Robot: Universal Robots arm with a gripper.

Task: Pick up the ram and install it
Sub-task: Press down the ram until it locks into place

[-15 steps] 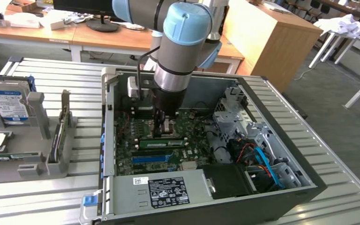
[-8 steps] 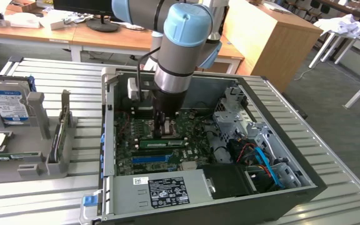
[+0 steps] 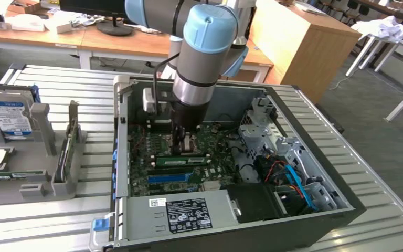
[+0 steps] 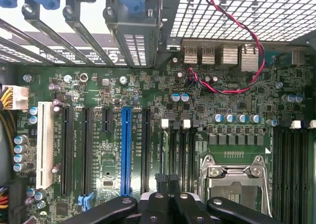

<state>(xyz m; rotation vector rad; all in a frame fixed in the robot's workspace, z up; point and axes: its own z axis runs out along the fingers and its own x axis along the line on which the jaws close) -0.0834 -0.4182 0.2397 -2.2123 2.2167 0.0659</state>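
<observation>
Claw point(image 3: 185, 140) pressed together, holding nothing, low over the motherboard point(image 3: 145, 176) inside the open PC case point(image 3: 327, 210); ram point(image 3: 181, 160) already lies in its slot just in front of the claw, install apparently done or nearly.

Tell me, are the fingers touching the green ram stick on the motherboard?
Cannot tell. In the exterior view the shut fingers end close to the ram, but neither gap nor contact shows plainly.

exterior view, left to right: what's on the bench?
Hard drive upright in the grey holder → open PC case → robot arm with its hand shut above the motherboard → drive cage → blue cables.
</observation>
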